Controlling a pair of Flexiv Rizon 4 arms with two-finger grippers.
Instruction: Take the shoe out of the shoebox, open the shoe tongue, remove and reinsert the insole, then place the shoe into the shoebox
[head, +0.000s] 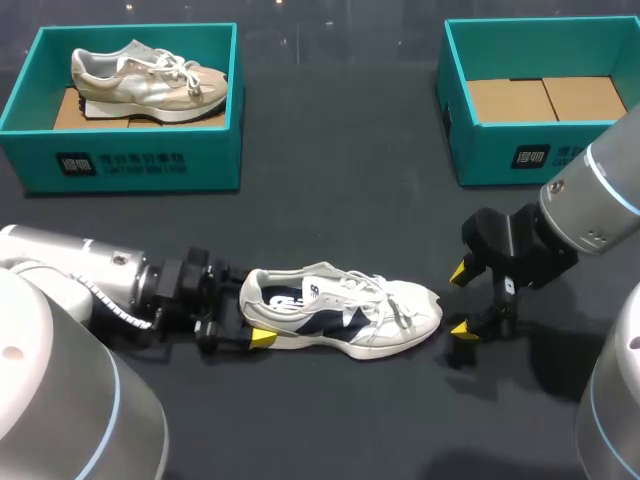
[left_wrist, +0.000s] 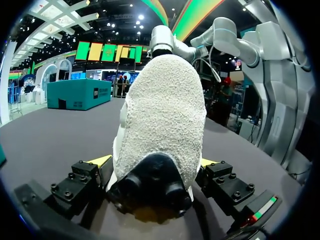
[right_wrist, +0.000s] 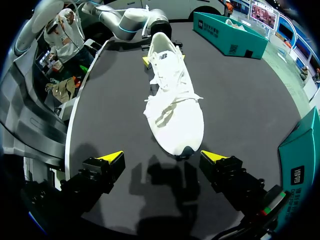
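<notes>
The silver-grey left arm (head: 80, 275) and right arm (head: 600, 195), banded with thin light-blue rings, end in a black left pincer (left_wrist: 154, 161) and right pincer (head: 461, 300), both screw-studded and yellow-tipped.

Dim, even light falls from overhead onto a dark table (head: 340, 130). The white shoe (head: 345, 312) stands out brightly, without glare. Soft shadows spread under the right gripper (right_wrist: 161, 156). In the left wrist view the shoe's heel looks pale and well lit.
</notes>
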